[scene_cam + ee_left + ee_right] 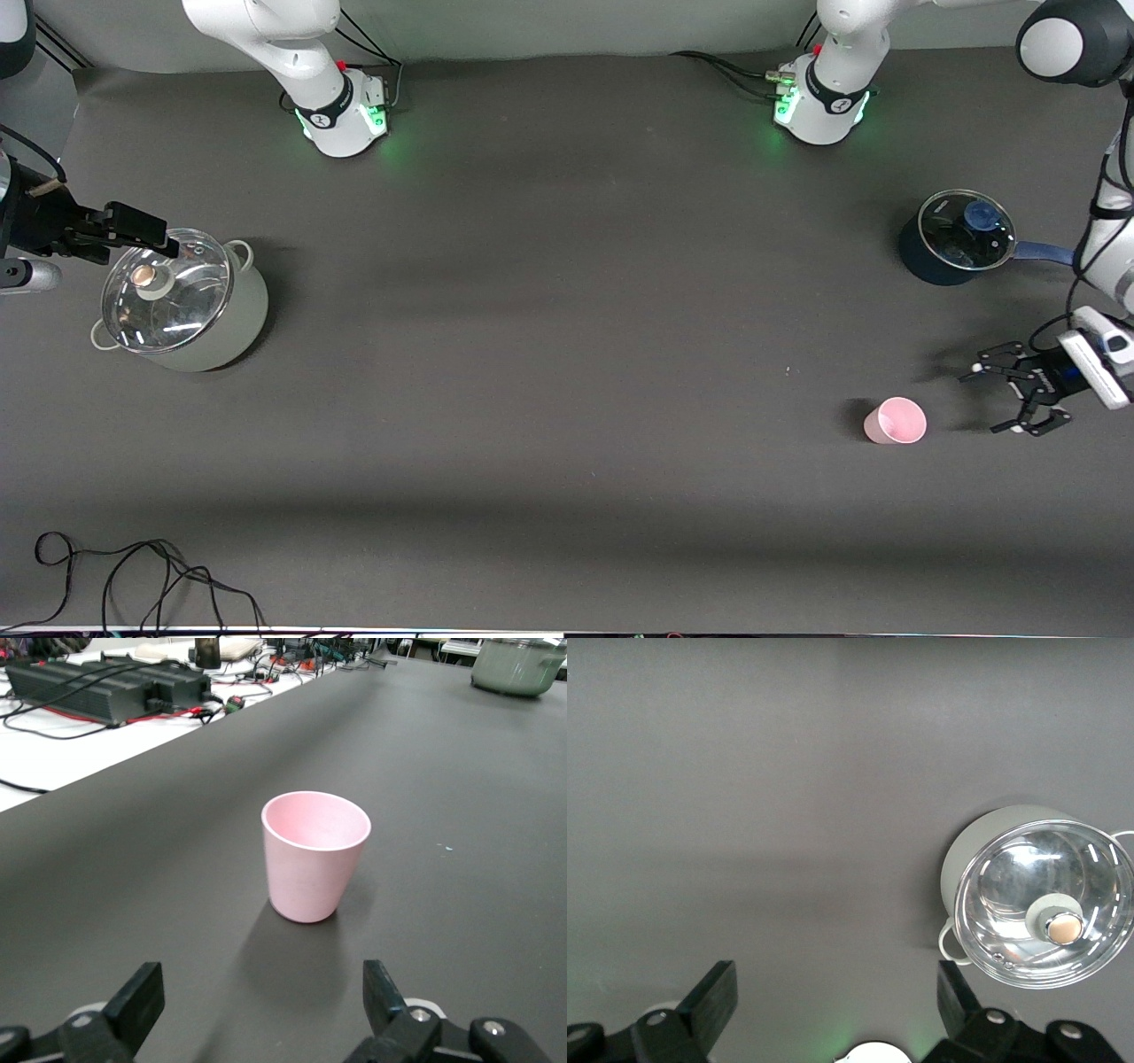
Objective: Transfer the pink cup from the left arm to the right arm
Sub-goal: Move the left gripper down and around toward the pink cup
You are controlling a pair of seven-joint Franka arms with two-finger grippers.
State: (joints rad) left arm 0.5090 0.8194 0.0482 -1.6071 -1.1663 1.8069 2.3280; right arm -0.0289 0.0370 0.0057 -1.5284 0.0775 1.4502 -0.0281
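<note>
Pale pink plastic, plain and tapered, no handle: pink cup [896, 420] upright on the dark desk [549, 354], mouth up, nothing visible inside. Much smaller than either pot.

Stands toward the left arm's end of the desk, nearer the front camera than the blue saucepan [955, 237] with its glass lid. Wide bare desk surface all round the cup; nothing touching it. Long open stretch of desk between the cup and the grey-green stockpot [182, 299] at the right arm's end. Tangle of black cable [133, 576] lying near the desk edge closest to the front camera, at the right arm's end, well apart from the cup.

Left tool [1005, 399] low by the desk, just beside the cup on the side toward the left arm's end, not touching it. Fingers [133, 1005] spread wide, nothing between them, cup standing apart straight ahead in the left wrist view.

Right tool [155, 241] up in the air over the rim of the stockpot's glass lid, fingers wide apart and holding nothing. Well apart from the cup.
</note>
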